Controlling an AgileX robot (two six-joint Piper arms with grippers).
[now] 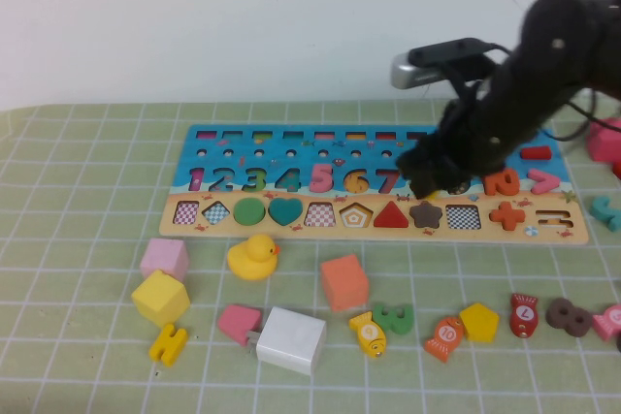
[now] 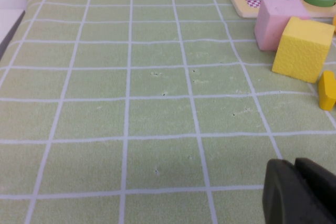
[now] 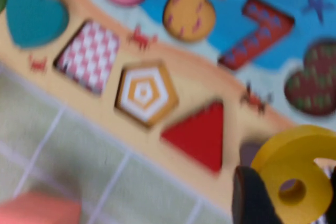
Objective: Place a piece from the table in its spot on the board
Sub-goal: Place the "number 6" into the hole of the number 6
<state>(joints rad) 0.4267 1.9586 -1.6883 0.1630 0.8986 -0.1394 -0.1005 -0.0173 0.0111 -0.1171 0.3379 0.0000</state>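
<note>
High view: your right gripper [image 1: 434, 184] hangs over the right half of the board [image 1: 374, 184], above the digit row near the 7 and the purple star. The dark arm hides the jaws and all but a bit of the yellow piece in them here. The board lies flat on the counter [image 1: 87, 191], a light green cloth ruled in a white grid, with a plain pale wall behind. Loose items sit in front of the board: a yellow duck [image 1: 254, 257], a pink cube [image 1: 165, 258], a yellow block [image 1: 160, 297], a yellow H-shaped piece [image 1: 168, 344], an orange cube [image 1: 344, 281] and a white block [image 1: 291, 339]. Your left arm does not show.

Left wrist view: your left gripper [image 2: 302, 190] is held well above bare cloth, well apart from the board's corner. Only a dark edge of it shows, so you cannot tell whether its jaws are open or closed. The cloth is lightly pitted. The pink cube and the yellow block stand touching, just beside the board.

Right wrist view: the piece [image 3: 296, 179], a flat bright-yellow numeral with a small round hole, sits between your right jaws, which are closed on it; one dark finger [image 3: 252, 198] lies against its edge. It is held above the board's tan strip, just beside the red triangle [image 3: 199, 135]. The 6 recess [image 3: 191, 9], orange-patterned, lies empty farther up the blue part, apart from the piece. The view is blurred.
</note>
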